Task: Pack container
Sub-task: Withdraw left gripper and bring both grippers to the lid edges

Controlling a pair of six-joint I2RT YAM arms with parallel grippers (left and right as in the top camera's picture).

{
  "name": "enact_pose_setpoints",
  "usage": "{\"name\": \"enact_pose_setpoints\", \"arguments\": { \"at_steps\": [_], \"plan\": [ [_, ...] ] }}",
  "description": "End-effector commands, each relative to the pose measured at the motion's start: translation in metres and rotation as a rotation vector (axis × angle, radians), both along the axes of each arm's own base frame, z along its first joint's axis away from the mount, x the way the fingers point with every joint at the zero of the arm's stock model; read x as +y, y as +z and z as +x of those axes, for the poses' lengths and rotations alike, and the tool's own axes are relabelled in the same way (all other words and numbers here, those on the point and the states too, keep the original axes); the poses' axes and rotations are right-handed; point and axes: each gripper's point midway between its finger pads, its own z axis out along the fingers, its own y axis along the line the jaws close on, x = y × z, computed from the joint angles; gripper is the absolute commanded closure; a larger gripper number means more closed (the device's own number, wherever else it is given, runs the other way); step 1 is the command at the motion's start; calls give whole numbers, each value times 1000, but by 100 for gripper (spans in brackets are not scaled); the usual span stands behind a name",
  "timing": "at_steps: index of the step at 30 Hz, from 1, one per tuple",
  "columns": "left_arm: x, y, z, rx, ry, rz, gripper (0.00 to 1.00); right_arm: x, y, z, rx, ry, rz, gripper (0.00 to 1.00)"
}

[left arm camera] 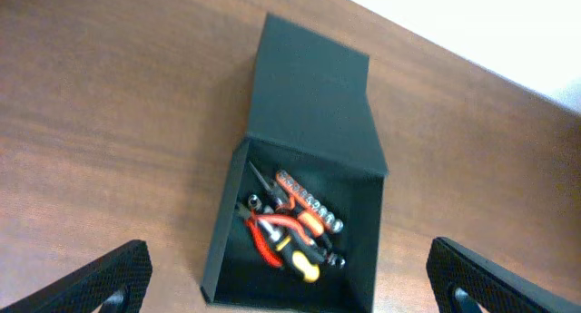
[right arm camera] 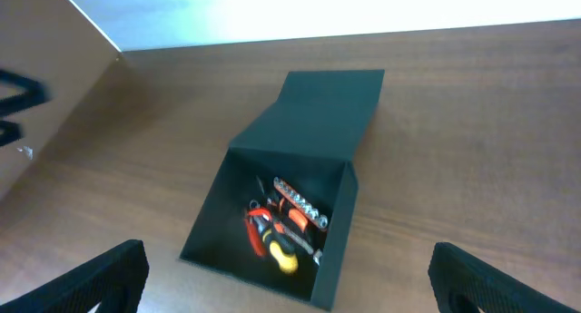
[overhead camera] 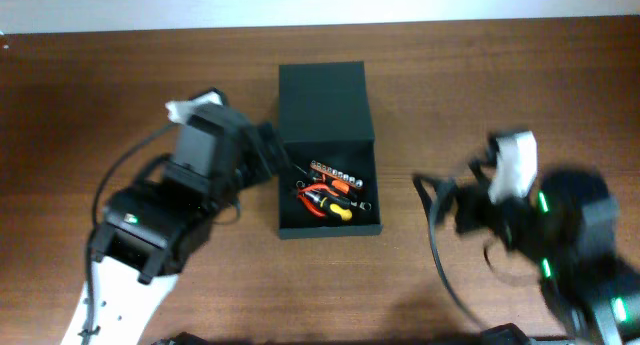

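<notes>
The container [overhead camera: 329, 230] is a dark green-black box in the middle of the table, with its flap lid [overhead camera: 322, 103] open and lying back. Inside it lie red-handled pliers [overhead camera: 312, 201], a yellow and orange screwdriver [overhead camera: 340, 210] and a rail of silver bits [overhead camera: 338, 174]. My left gripper [overhead camera: 267, 151] is open and empty beside the box's left wall. My right gripper [overhead camera: 443, 201] is open and empty to the right of the box, blurred. The left wrist view [left arm camera: 289, 277] and the right wrist view [right arm camera: 289, 269] both look down into the container [left arm camera: 225, 231] [right arm camera: 334, 251] between wide-spread fingers.
The box stands on a brown wooden table [overhead camera: 470, 85]. A white wall or edge runs along the table's far side [overhead camera: 320, 5]. A black cable [overhead camera: 436, 247] loops beside the right arm.
</notes>
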Motion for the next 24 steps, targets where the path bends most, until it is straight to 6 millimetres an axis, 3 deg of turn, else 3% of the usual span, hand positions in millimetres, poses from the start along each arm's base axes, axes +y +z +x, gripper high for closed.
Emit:
{"name": "enact_pose_setpoints", "arguments": {
  "at_steps": [1,2,4,5,9,11,13,14,18,24],
  "plan": [
    [4,11,14,-23,-82,-57,0,9,13,43,16,15,-37,1],
    [11,11,21,-28,-61,-67,6,10,13,58,29,11,-45,1],
    [27,9,35,-34,-7,-76,29,10,9,90,66,-7,-59,2],
    [35,6,43,-32,17,-83,41,8,3,107,91,-19,-61,12],
    [49,-14,67,18,47,-129,69,3,-30,154,204,-24,-28,43],
    [52,-30,78,65,51,-150,96,-1,-52,169,270,-13,7,65],
    [51,-47,88,111,42,-179,98,-7,-78,180,351,-31,52,92],
    [49,-56,94,134,34,-199,98,-12,-92,185,400,-47,82,96],
    [45,-92,116,214,3,-280,98,-14,-132,194,525,-12,181,96],
    [40,-147,131,351,-3,-354,98,-12,-167,197,640,-30,242,96]
  ]
}}
